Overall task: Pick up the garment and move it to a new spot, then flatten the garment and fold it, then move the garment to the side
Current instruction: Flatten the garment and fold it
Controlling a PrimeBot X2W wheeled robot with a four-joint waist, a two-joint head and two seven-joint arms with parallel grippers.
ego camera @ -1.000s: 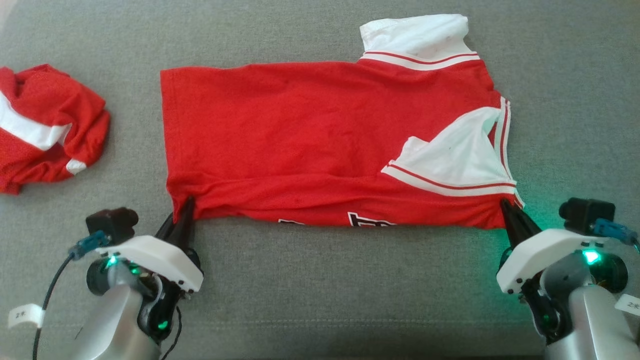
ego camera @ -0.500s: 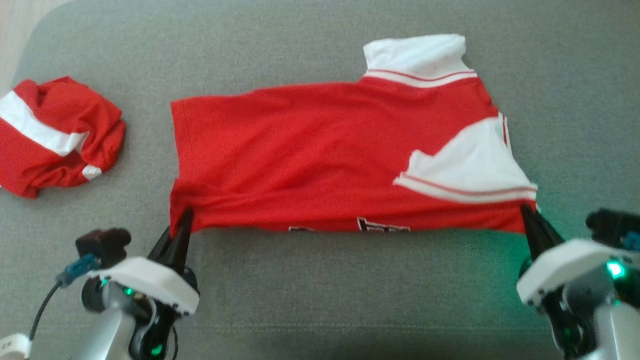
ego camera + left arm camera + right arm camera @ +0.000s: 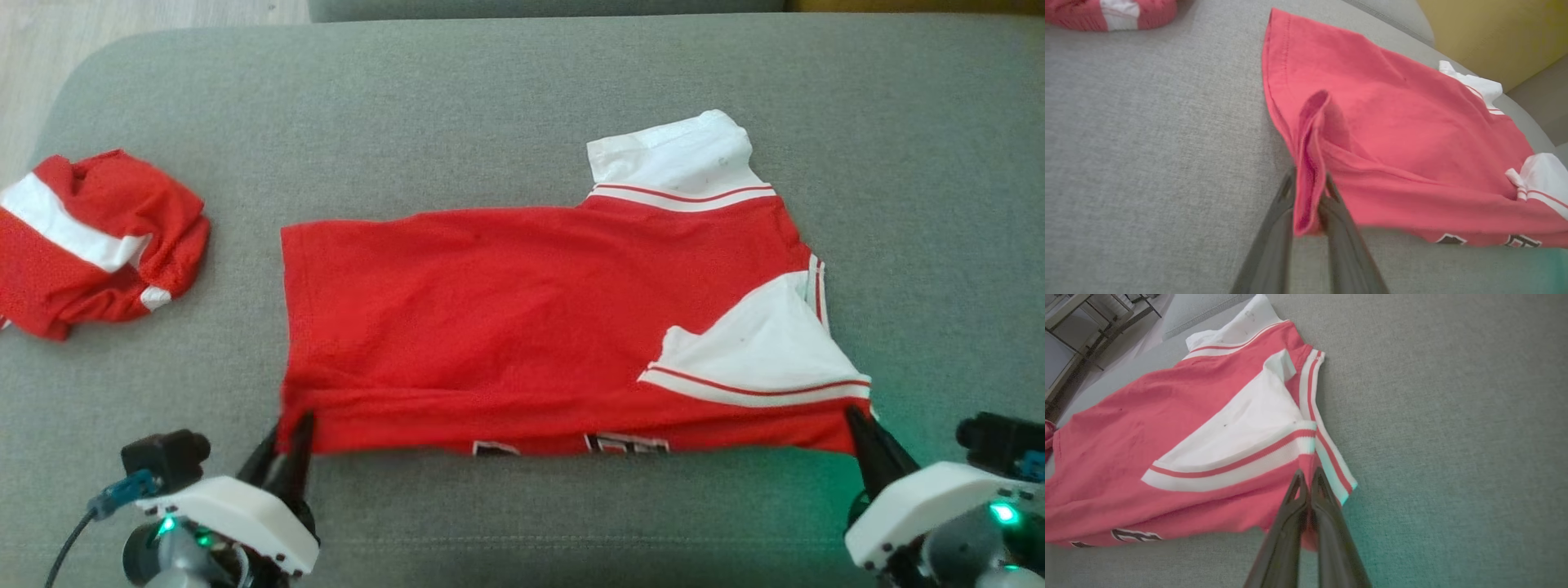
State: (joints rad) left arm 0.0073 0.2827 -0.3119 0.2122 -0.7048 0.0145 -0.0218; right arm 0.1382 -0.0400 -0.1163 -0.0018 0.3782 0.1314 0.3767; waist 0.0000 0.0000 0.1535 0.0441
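We classify the location as a home living room. Ahead of the left gripper (image 3: pixel 295 423) extends a grey fabric sofa seat (image 3: pixel 506 98), with pale wood flooring (image 3: pixel 147 20) past its rounded corner. Metal-framed furniture (image 3: pixel 1073 318) stands far ahead of the right gripper (image 3: pixel 1308 475).

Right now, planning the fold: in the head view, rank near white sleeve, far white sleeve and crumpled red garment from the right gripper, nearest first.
1. Near white sleeve: beside the right gripper.
2. Far white sleeve: far edge of the shirt.
3. Crumpled red garment: far left.
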